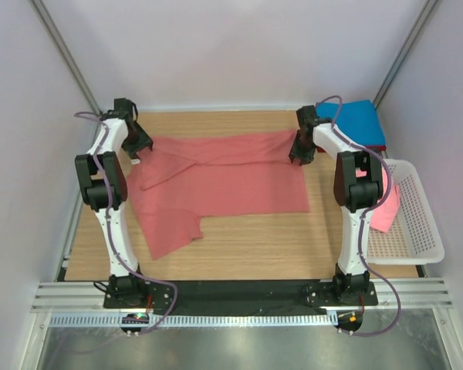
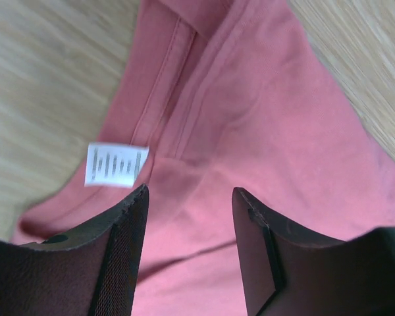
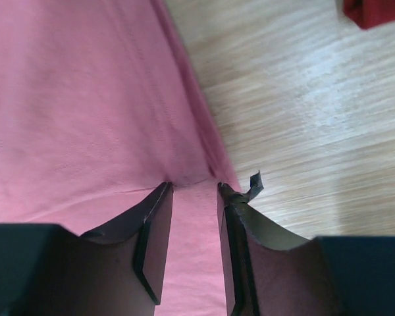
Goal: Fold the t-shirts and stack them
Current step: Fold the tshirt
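Left jaws: released, fingers set well apart, hovering over cloth at the far-left corner of the worktop
White care label: just outside the tip of the left-hand finger, lying at the collar seam
Salmon-red t-shirt: spread flat on the worktop, spanning from beneath the left jaws to beneath the right jaws; far edge folded over towards the near side; one sleeve sticks out on the near-left side, closer to the arm bases than either pair of jaws
Right jaws: released, fingers narrowly parted, tips down at the right-hand hem of the t-shirt; a small pucker of cloth runs between the tips; bare wood lies just right of them
Blue folded cloth: just beyond and to the right of the right jaws, at the far-right corner
White basket: right of the right jaws, nearer the arm bases, with a pink garment draped over its left wall
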`<state>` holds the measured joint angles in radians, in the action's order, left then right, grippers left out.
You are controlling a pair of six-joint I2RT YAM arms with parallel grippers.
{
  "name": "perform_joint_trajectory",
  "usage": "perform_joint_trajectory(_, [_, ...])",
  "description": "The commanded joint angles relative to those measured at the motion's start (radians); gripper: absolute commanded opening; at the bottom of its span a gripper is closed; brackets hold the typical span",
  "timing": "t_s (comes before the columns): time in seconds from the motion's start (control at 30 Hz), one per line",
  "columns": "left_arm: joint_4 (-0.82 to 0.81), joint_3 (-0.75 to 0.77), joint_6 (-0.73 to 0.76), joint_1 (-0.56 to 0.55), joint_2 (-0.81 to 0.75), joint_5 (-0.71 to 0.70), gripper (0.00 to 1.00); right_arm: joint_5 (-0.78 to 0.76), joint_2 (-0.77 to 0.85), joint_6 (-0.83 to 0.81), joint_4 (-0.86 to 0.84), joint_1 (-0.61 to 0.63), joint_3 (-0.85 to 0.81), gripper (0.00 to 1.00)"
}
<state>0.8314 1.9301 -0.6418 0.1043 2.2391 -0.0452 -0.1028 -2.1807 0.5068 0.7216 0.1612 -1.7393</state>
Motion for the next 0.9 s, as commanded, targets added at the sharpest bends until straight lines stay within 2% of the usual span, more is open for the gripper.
perform_joint_trajectory(0.0, [-0.064, 0.069, 0.016, 0.011, 0.048, 0.039, 0.56, -0.034, 0.033, 0.006, -0.034, -0.006, 0.026, 0.41])
perform_joint_trajectory(0.07, [-0.046, 0.093, 0.010, 0.014, 0.076, 0.035, 0.56, -0.084, 0.024, 0.007, -0.025, -0.006, 0.024, 0.34])
perform_joint_trajectory(0.1, [-0.026, 0.136, 0.010, 0.015, 0.114, 0.027, 0.56, -0.103, 0.028, 0.007, -0.018, -0.006, 0.027, 0.22])
perform_joint_trajectory(0.2, [0.080, 0.228, 0.011, 0.024, 0.196, -0.019, 0.57, -0.163, 0.047, -0.005, -0.037, -0.008, 0.061, 0.07])
perform_joint_trajectory(0.3, [0.141, 0.265, 0.017, 0.032, 0.237, -0.050, 0.56, -0.156, 0.045, -0.022, -0.054, -0.008, 0.076, 0.01])
perform_joint_trajectory(0.43, [0.149, 0.276, 0.021, 0.034, 0.215, -0.047, 0.56, -0.146, 0.039, -0.011, -0.054, -0.008, 0.072, 0.01])
perform_joint_trajectory(0.57, [0.178, 0.302, 0.025, 0.032, 0.139, -0.047, 0.56, -0.161, 0.053, 0.009, 0.031, -0.006, 0.005, 0.06])
perform_joint_trajectory(0.67, [0.152, 0.267, 0.074, 0.011, 0.061, -0.022, 0.56, -0.158, 0.097, 0.025, 0.084, 0.001, 0.003, 0.24])
perform_joint_trajectory(0.8, [0.025, 0.144, 0.149, -0.021, -0.012, 0.125, 0.56, -0.117, 0.146, 0.036, 0.096, 0.027, 0.017, 0.38])
perform_joint_trajectory(0.87, [-0.006, 0.126, 0.172, -0.044, -0.016, 0.192, 0.56, -0.098, 0.159, 0.036, 0.101, 0.037, 0.024, 0.41])
